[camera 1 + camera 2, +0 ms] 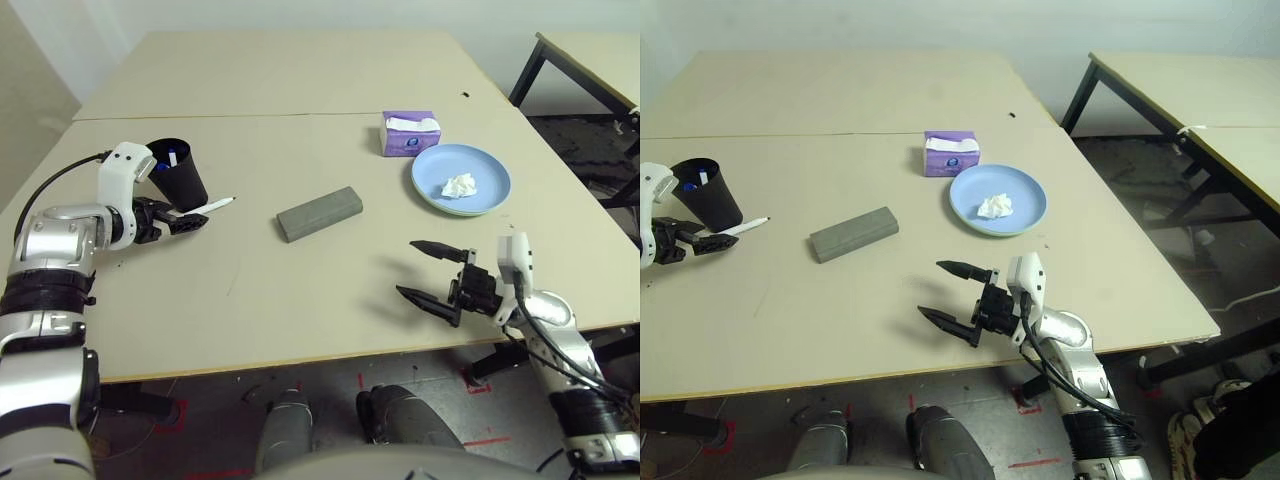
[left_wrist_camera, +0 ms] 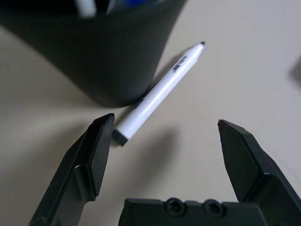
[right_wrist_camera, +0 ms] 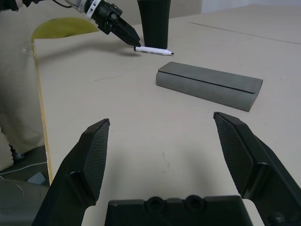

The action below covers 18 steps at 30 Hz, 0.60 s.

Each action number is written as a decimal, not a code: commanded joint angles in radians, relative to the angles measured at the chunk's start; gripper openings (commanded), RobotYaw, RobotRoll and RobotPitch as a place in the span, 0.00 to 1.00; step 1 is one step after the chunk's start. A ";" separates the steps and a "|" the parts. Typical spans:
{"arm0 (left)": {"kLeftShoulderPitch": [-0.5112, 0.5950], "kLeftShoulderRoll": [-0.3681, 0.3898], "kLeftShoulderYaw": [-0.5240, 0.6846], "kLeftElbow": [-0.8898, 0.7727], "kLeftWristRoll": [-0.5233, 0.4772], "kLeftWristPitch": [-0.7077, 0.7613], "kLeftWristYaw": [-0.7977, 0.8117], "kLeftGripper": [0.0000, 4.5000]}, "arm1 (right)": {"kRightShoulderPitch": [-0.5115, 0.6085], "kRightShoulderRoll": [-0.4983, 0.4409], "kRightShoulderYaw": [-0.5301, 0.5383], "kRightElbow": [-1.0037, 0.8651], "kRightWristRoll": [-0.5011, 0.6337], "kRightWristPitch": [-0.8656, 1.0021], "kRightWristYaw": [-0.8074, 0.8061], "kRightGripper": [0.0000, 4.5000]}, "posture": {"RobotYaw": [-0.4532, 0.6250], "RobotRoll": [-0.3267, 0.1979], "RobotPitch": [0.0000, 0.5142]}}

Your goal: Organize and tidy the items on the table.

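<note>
I see my left gripper (image 2: pixel 164 141) gaping beside the white black-capped marker (image 2: pixel 157 94), my right gripper (image 1: pixel 432 272) wide open, empty.

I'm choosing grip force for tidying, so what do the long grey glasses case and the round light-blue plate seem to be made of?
The long grey glasses case looks covered in a matte woven or felt-like fabric: dull grey faces with no shine and a thin seam line along its side. Its stiffness cannot be judged. The round light-blue plate looks like smooth plastic or glazed ceramic, evenly coloured with a thin rim; which one stays open.
</note>
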 commanded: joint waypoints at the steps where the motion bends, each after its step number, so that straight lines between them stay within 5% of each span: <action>1: -0.011 -0.013 0.004 0.039 -0.004 0.023 -0.009 0.99 | 0.005 -0.002 0.004 -0.010 -0.006 -0.010 -0.008 1.00 | 0.32 0.62 0.17; 18: 0.032 -0.037 -0.042 0.076 0.023 -0.029 -0.071 0.99 | 0.009 -0.003 0.009 -0.006 -0.008 -0.023 -0.008 1.00 | 0.31 0.62 0.14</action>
